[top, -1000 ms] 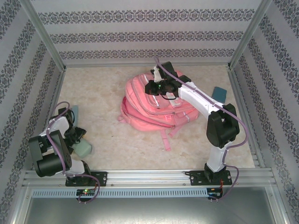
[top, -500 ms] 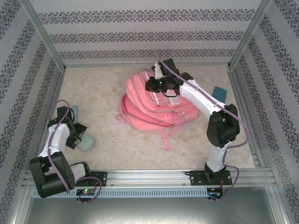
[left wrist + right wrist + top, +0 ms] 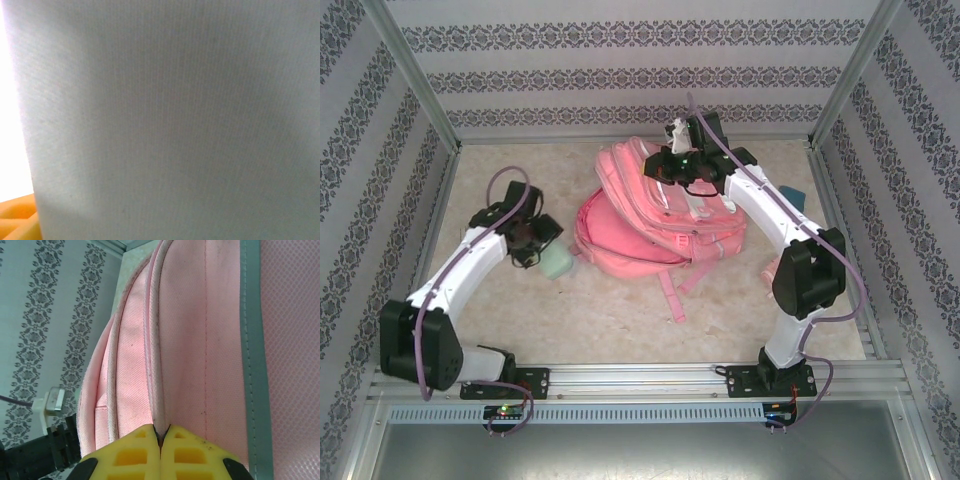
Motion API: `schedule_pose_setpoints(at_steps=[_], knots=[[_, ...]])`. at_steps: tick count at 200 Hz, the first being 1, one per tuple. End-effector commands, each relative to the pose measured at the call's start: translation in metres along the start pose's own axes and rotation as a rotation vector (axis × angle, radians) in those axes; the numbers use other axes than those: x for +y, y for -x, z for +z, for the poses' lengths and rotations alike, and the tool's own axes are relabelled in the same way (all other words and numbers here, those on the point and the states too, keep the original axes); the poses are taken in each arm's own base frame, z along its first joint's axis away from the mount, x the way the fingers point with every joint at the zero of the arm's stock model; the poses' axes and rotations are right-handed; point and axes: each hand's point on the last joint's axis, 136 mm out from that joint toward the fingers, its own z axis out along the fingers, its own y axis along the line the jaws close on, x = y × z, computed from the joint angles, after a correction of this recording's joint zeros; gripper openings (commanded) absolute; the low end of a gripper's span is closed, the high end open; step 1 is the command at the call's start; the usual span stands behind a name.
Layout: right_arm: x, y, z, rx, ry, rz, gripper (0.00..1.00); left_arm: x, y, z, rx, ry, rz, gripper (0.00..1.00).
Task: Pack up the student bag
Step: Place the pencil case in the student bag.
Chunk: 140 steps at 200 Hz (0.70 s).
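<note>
The student bag (image 3: 650,225) is laid on the table (image 3: 570,320), just right of the left gripper (image 3: 544,250) fingertips and under the right ones; what is inside cannot be told. A pale green item (image 3: 558,264) is clamped in the left gripper and sticks out past the fingertips toward the bag's left edge, close to it. In the left wrist view the item is pressed up to the lens as a pale, finely ribbed flat face, with one yellow pad (image 3: 15,222) seen at its lower left. The right gripper (image 3: 160,437) is closed, its yellow lattice-moulded fingers pinched on a fold of pink fabric at the bag's top. Woven pink cloth, piped zip ridges and a grey reflective stripe (image 3: 250,340) are seen beyond those fingers. A teal flat item (image 3: 790,196) is partly hidden behind the arm, right of the right fingers.
</note>
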Motion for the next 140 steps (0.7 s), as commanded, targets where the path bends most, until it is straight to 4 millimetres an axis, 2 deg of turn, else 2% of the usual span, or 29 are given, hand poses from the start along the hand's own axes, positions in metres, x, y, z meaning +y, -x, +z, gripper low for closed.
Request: schedule_pose_setpoints(at_steps=[1, 38, 53, 98, 140], knots=[[0.069, 0.022, -0.036, -0.100, 0.196, -0.129, 0.00, -0.052, -0.001, 0.004, -0.018, -0.087, 0.025, 0.76], [0.069, 0.017, -0.038, -0.094, 0.203, -0.125, 0.00, -0.120, -0.013, 0.021, 0.021, -0.146, 0.110, 0.76], [0.069, 0.016, -0.039, -0.092, 0.206, -0.125, 0.00, -0.135, -0.014, 0.034, 0.026, -0.141, 0.133, 0.76], [0.067, 0.011, -0.041, -0.083, 0.211, -0.126, 0.00, -0.156, -0.022, 0.086, 0.073, -0.087, 0.202, 0.77], [0.062, 0.010, -0.043, -0.082, 0.205, -0.119, 0.00, -0.159, -0.020, 0.127, 0.087, -0.009, 0.246, 0.79]])
